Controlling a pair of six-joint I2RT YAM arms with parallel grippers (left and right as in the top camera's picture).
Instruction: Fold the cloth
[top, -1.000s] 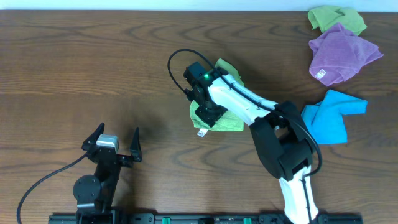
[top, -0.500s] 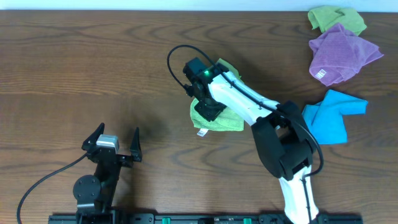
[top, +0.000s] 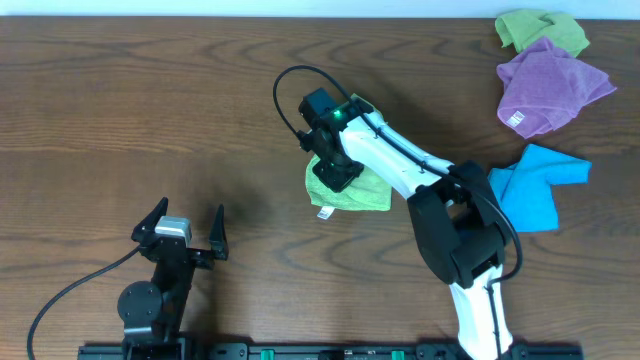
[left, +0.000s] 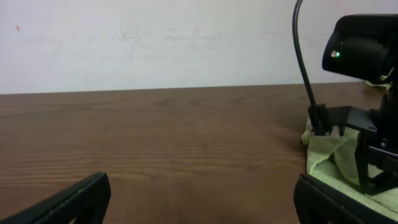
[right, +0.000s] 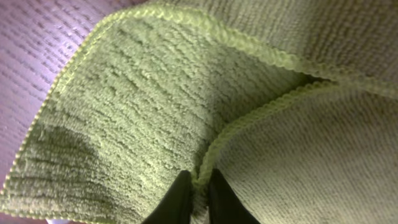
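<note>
The cloth (top: 352, 195) is a lime-green towel lying folded near the table's middle, with a small white tag (top: 324, 213) at its near left corner. My right gripper (top: 338, 172) is down on it and shut on a hemmed edge of the cloth (right: 124, 112), which fills the right wrist view; the fingertips (right: 199, 190) pinch the hem. The cloth also shows at the right edge of the left wrist view (left: 329, 155). My left gripper (top: 185, 235) is open and empty, near the front left, well apart from the cloth.
A second green cloth (top: 540, 30), a purple cloth (top: 550, 85) and a blue cloth (top: 535, 185) lie at the right of the table. The right arm's black cable (top: 290, 90) loops above the cloth.
My right gripper has shifted slightly up and right over the cloth, and the cloth's upper flap has drawn in under it. The left arm has not moved.
</note>
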